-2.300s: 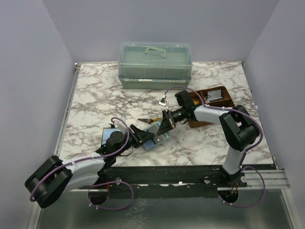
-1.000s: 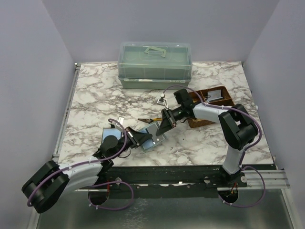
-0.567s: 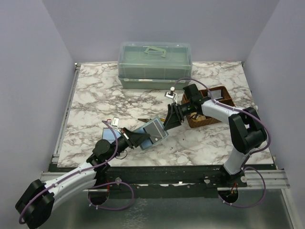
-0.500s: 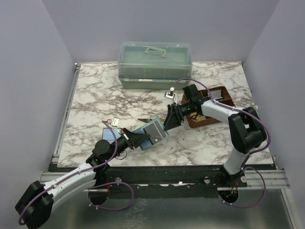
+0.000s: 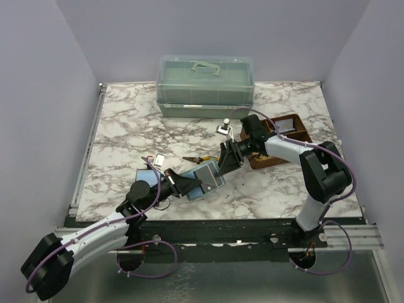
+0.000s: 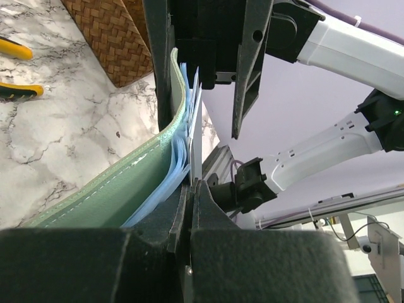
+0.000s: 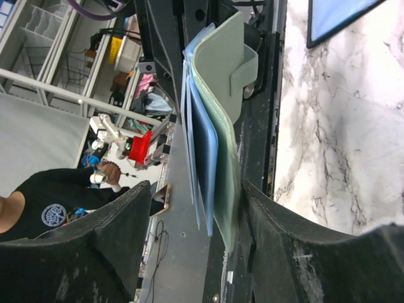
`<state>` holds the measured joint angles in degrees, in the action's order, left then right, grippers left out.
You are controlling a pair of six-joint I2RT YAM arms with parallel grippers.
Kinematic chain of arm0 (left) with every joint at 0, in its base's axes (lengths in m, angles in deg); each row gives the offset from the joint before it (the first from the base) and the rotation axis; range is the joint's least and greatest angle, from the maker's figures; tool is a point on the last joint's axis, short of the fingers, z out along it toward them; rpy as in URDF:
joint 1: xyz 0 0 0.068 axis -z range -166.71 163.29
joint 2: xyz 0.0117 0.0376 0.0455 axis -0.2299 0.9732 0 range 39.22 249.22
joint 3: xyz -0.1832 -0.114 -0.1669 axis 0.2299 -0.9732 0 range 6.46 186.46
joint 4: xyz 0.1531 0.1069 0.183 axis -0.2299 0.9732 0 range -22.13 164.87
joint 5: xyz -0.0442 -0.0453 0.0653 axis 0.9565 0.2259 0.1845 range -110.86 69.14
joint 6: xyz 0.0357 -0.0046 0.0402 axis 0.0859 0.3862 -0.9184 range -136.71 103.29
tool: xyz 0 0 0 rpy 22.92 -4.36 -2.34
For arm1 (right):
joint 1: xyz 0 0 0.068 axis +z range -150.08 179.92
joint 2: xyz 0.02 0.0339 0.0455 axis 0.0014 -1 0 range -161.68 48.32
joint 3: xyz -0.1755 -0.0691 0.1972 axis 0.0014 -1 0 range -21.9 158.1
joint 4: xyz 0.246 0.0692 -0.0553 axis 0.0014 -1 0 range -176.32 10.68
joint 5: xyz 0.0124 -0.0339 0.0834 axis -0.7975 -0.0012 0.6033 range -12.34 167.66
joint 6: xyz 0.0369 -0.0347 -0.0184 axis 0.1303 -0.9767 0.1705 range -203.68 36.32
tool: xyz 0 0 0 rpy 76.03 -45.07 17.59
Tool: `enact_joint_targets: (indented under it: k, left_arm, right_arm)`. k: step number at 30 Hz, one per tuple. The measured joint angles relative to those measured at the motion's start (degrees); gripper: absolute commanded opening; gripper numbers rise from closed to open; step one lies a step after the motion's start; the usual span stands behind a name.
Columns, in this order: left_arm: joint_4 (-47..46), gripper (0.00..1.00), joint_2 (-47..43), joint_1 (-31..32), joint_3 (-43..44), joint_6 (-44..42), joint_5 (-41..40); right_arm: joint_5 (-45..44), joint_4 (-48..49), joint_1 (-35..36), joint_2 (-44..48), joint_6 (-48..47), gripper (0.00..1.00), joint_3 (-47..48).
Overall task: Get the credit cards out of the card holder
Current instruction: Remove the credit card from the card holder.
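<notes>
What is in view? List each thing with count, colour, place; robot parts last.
lidded box: one, translucent green, back centre
woven tray: one, brown, right side
pliers: one, yellow-handled, centre
loose card: one, blue, near left arm
card holder: one, teal, between both grippers
cards: several, bluish, inside card holder
left gripper: one, black, shut on card holder
right gripper: one, black, open around card holder

Left end effector (image 5: 184,184) clamped, right end effector (image 5: 225,159) spread, tips facing
</notes>
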<state>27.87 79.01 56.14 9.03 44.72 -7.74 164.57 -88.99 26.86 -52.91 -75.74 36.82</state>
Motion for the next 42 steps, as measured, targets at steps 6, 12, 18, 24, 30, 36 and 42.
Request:
enact_joint_targets:
  k: [6, 12, 18, 24, 30, 36, 42]
  left_arm:
    - [-1.7, 0.00, 3.4, 0.0, 1.0, -0.1, 1.0]
    - [-3.1, 0.00, 4.3, 0.0, 1.5, -0.1, 1.9]
    - [0.6, 0.00, 0.2, -1.0, 1.3, -0.1, 2.1]
    - [10.8, 0.00, -9.4, -2.7, 1.4, -0.8, 2.8]
    - [15.0, 0.00, -15.5, -4.9, 1.4, -1.0, 2.9]
    - [16.4, 0.00, -15.0, -5.0, 1.4, -1.0, 2.9]
    - [14.4, 0.35, -9.6, -5.2, 1.8, -0.3, 3.0]
  right_arm:
    - [1.0, 1.7, 1.5, -0.4, 1.6, 0.02, 0.0]
    - [1.1, 2.1, 1.6, -1.1, 2.5, 0.00, 0.0]
    - [1.1, 2.6, 1.6, -1.1, 2.6, 0.00, 0.0]
    - [1.0, 3.9, 2.9, -1.1, 2.7, 0.00, 0.0]
    - [1.0, 3.7, -0.8, -1.1, 2.8, 0.00, -0.1]
    - [1.0, 3.7, -1.3, -1.1, 3.0, 0.00, -0.1]
    - [1.0, 3.8, -1.3, -1.1, 3.2, 0.00, -0.1]
